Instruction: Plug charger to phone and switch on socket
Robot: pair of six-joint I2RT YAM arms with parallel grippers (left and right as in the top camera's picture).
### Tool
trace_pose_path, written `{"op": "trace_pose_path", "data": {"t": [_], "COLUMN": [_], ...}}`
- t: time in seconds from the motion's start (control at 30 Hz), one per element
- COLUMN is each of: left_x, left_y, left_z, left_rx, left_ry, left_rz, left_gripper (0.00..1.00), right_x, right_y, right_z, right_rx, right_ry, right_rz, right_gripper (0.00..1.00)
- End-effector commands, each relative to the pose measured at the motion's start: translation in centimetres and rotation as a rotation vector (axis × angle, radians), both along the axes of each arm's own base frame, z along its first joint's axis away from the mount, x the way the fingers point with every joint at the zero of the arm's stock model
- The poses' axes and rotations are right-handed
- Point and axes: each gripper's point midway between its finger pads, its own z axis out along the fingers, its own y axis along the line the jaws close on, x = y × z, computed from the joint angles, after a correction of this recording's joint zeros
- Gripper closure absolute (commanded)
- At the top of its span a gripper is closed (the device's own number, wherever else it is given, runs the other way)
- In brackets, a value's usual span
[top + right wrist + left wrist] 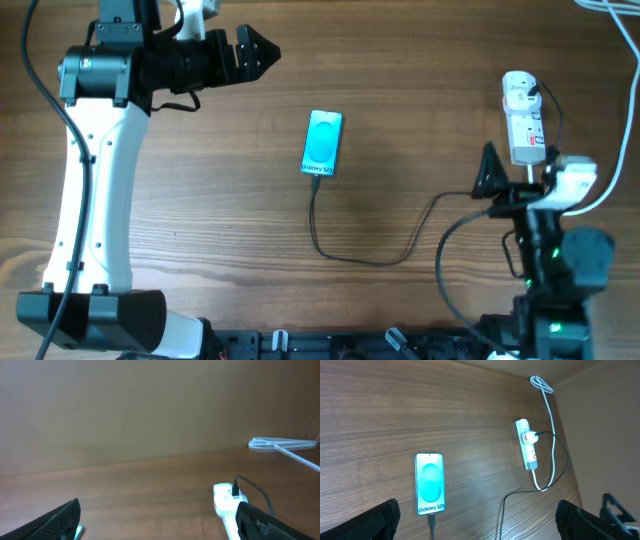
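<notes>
Wood table (400, 110) under both arms. L pincer (262, 52): released, fingers wide, nothing betw. them. R pincer (522, 178): released too, empty. Just ahead of R pincer lies the socket (524, 118), close by one finger, w/ black plug (530, 95) in it. Well off to R pincer's left, in front of L pincer: the phone (323, 143), screen lit. Thin charger (370, 260) meets the phone's bottom edge and loops back twd R pincer.

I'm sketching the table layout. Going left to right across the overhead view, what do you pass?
The left gripper → phone → socket.
</notes>
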Motion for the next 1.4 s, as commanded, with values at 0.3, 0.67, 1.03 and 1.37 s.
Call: {"op": "trace_pose_path", "data": {"t": [0.3, 0.67, 1.03, 1.37], "left_x": [-0.2, -0.2, 0.0, -3.1], "left_y": [-0.1, -0.1, 0.2, 4.4], "left_z": [0.3, 0.3, -0.1, 4.2], "left_rx": [0.001, 0.001, 0.022, 0.224], "left_ry": [-0.016, -0.016, -0.009, -0.432], "left_rz": [-0.011, -0.011, 0.003, 0.192], "left_gripper": [0.00, 0.00, 0.00, 0.00], "right_x": [-2.2, -2.3, -2.3, -2.3], "right_y": [-0.1, 0.2, 0.2, 0.2], "right_z": [-7.4, -7.9, -7.9, -7.9], "right_rx": [0.010, -0.010, -0.011, -0.011], "right_ry": [-0.076, -0.059, -0.059, -0.059], "right_rz": [-0.043, -0.024, -0.024, -0.024], "right_gripper": [0.00, 0.00, 0.00, 0.00]}}
